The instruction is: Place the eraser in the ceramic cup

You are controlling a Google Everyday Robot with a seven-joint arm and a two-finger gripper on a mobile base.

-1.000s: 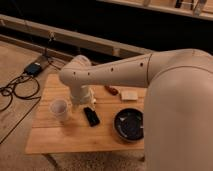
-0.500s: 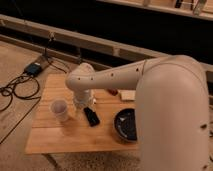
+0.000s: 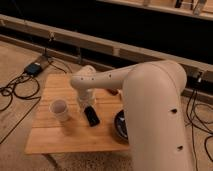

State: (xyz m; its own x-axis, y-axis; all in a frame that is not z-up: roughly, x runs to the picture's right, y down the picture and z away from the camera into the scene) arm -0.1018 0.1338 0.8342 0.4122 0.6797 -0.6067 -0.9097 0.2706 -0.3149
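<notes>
Dark wall panels and a pale ledge [image 3: 125, 50] run across the back of the room, above a tan floor. One robot arm [image 3: 155, 110], cream and very bulky, fills the right side and reaches left over the table, hiding much of the table's right half. One low wooden table [image 3: 52, 137] with a slatted top stands in the middle. Loose black cables [image 3: 12, 95] curl on the floor to its left, running to one small dark box [image 3: 34, 69], and more cables [image 3: 197, 117] lie on the right.

One dark round bowl [image 3: 119, 127] sits at the table's right edge, partly covered by the arm. One white cup [image 3: 60, 109] stands upright on the left half of the table, its wall plain and pale, its inside shadowed.

The gripper [image 3: 85, 101] hangs at the end of the arm over the table's middle, just right of the cup and just above the eraser. Whether it is open or closed cannot be told, and it appears to hold nothing.

One eraser [image 3: 91, 116], a small black slightly glossy block, lies flat on the wood between cup and bowl, near the cup but not touching it. Behind the arm a small reddish object [image 3: 113, 92] peeks out, possibly a tool handle.
</notes>
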